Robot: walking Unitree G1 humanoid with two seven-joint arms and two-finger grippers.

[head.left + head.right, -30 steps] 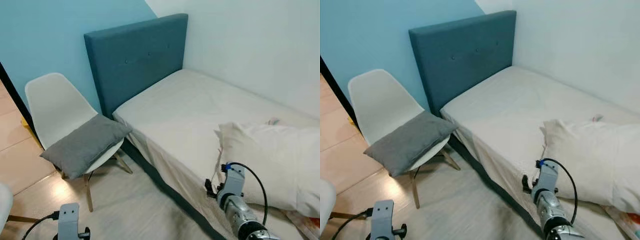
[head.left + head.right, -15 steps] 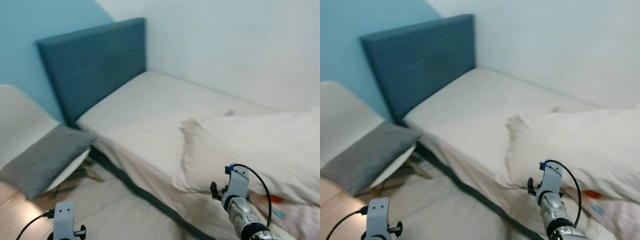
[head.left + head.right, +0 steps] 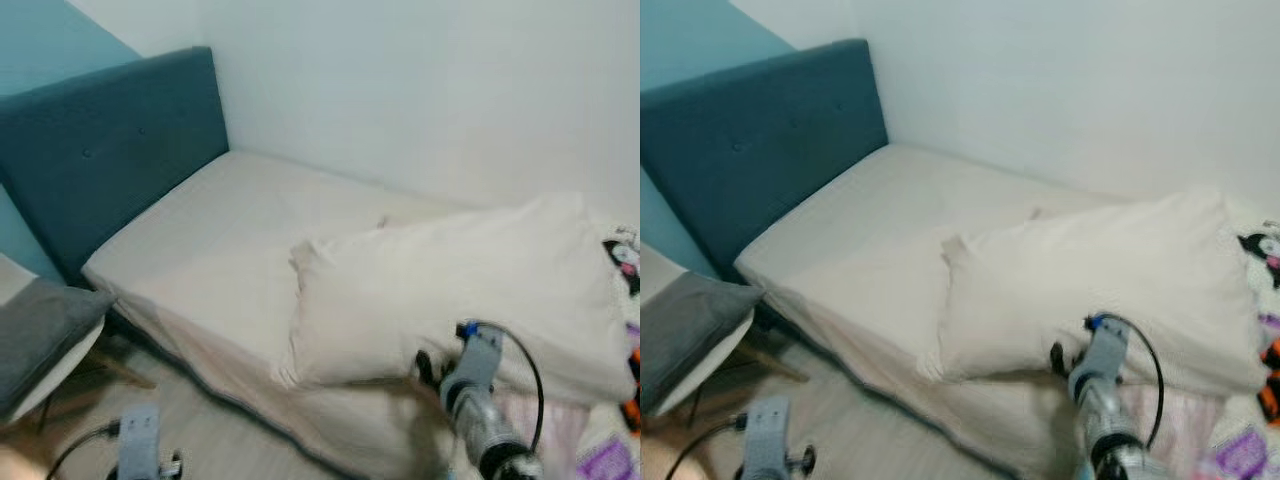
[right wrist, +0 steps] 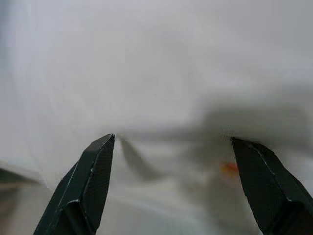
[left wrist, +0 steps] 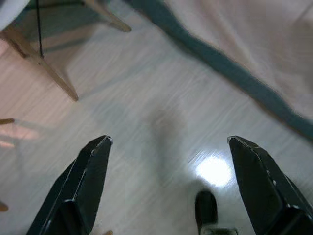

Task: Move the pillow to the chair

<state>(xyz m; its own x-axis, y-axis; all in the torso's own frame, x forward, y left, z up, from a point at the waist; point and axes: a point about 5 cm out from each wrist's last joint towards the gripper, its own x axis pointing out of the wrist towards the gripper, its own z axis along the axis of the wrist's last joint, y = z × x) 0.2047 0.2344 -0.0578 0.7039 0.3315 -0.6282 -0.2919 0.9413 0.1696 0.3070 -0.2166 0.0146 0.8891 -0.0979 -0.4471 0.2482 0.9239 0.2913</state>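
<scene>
A large cream pillow (image 3: 450, 290) lies on the cream-sheeted bed (image 3: 220, 230), just ahead of my right arm. My right gripper (image 4: 172, 139) is open and faces the front of that pillow and the sheet below it, a little short of them. At the far left, a grey pillow (image 3: 35, 335) rests on the white chair (image 3: 55, 372). My left gripper (image 5: 168, 140) hangs open over the pale wood floor (image 5: 146, 127) with nothing between its fingers. The chair's wooden legs (image 5: 46, 68) are beyond it.
A blue padded headboard (image 3: 100, 150) stands at the left end of the bed, against a mostly blue wall. Colourful printed fabric or toys (image 3: 625, 265) lie at the right edge of the bed. A dark band (image 5: 234, 78) runs along the bed's base above the floor.
The camera has swung right: the chair and grey pillow slid to the left edge and the cream pillow is now central. Both arms stay low with fingers open.
</scene>
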